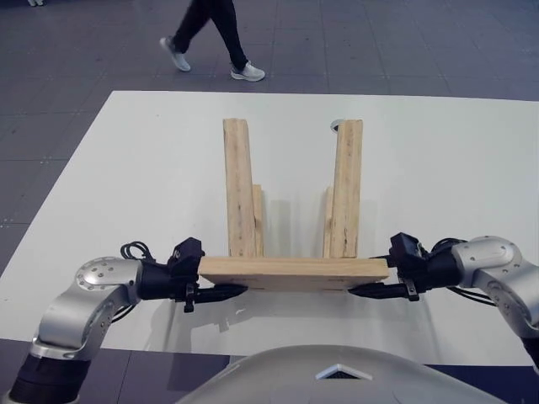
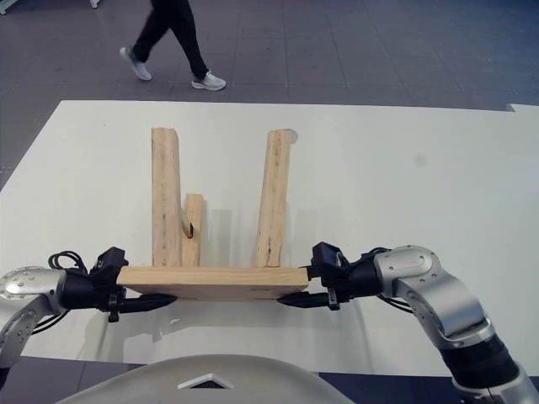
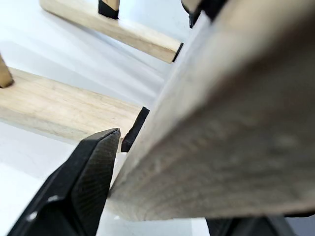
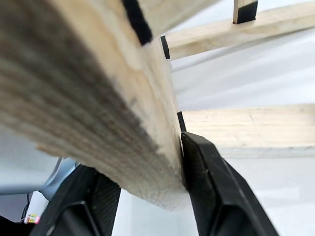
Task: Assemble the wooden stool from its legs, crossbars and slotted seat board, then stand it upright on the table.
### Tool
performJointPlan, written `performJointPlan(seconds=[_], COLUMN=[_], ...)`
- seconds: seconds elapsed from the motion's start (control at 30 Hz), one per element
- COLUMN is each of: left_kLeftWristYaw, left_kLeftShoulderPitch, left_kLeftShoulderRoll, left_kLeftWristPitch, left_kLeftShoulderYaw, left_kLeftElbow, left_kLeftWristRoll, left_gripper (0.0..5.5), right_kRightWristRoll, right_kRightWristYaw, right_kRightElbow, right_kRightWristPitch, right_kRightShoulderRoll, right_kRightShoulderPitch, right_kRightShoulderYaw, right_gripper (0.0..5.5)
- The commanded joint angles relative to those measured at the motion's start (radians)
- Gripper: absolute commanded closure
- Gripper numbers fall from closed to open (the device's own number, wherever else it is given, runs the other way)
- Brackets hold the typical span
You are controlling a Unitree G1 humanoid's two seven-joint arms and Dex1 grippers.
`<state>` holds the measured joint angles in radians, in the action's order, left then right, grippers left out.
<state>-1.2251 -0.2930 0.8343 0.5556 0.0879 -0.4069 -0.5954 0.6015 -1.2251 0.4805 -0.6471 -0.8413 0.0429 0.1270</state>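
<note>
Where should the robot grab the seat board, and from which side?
Grip the seat board at its two short ends, coming in from the left and right. It sits on edge, crosswise, with the legs sticking out of its far face, so the ends look freest. The left gripper and right gripper clamp there.

One seat board; two legs, both toward 12 o'clock; two shorter wooden pieces between them; two grippers, left gripper and right gripper; one bench.
</note>
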Motion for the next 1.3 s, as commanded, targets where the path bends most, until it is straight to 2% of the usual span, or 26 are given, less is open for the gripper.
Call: performJointPlan(seconds=[0.03,0.13,0.27,0.43,0.53,0.63,0.8,0.87,0.97,1.07,1.3], left_kLeftWristYaw=[0.049,0.096,0.137,0.170,0.191,0.220,0.326,0.340,0.346,0.343,0.306], left_kLeftShoulderPitch=[0.090,0.178,0.267,0.364,0.453,0.540,0.751,0.818,0.892,0.923,0.922], left_kLeftShoulderRoll=[0.005,0.021,0.061,0.068,0.093,0.108,0.075,0.052,0.023,-0.007,-0.019], left_kLeftWristPitch=[0.107,0.243,0.363,0.526,0.635,0.705,0.757,0.760,0.767,0.786,0.809], left_kLeftShoulderYaw=[0.062,0.107,0.108,0.146,0.162,0.153,0.129,0.102,0.060,0.050,0.049], left_kLeftElbow=[-0.086,-0.110,-0.128,-0.113,-0.061,0.002,0.214,0.302,0.446,0.523,0.533], left_kLeftWristRoll=[-0.149,-0.278,-0.334,-0.541,-0.699,-0.785,-0.934,-0.886,-0.799,-0.749,-0.671], left_gripper=[3.26,3.31,3.31,3.31,3.31,3.31,3.31,3.31,2.81,2.37,1.14], right_kRightWristRoll=[0.251,0.435,0.532,0.806,0.990,1.107,1.230,1.219,1.137,1.021,0.731], right_kRightWristYaw=[0.038,0.107,0.192,0.224,0.246,0.287,0.340,0.362,0.364,0.343,0.225], right_kRightElbow=[0.057,0.059,0.052,-0.140,-0.303,-0.444,-0.688,-0.786,-0.978,-1.138,-1.239], right_kRightWristPitch=[-0.189,-0.360,-0.499,-0.748,-0.865,-0.898,-0.965,-0.967,-0.967,-0.967,-0.962], right_kRightShoulderRoll=[0.023,0.027,0.006,-0.006,-0.037,-0.050,-0.082,-0.069,-0.046,-0.013,0.024], right_kRightShoulderPitch=[-0.100,-0.192,-0.293,-0.464,-0.581,-0.683,-0.862,-0.911,-1.001,-1.074,-1.095], right_kRightShoulderYaw=[-0.071,-0.131,-0.171,-0.192,-0.168,-0.132,0.049,0.107,0.159,0.170,0.144], right_gripper=[3.80,3.85,3.85,3.85,3.85,3.85,3.85,3.85,3.26,2.73,1.32])
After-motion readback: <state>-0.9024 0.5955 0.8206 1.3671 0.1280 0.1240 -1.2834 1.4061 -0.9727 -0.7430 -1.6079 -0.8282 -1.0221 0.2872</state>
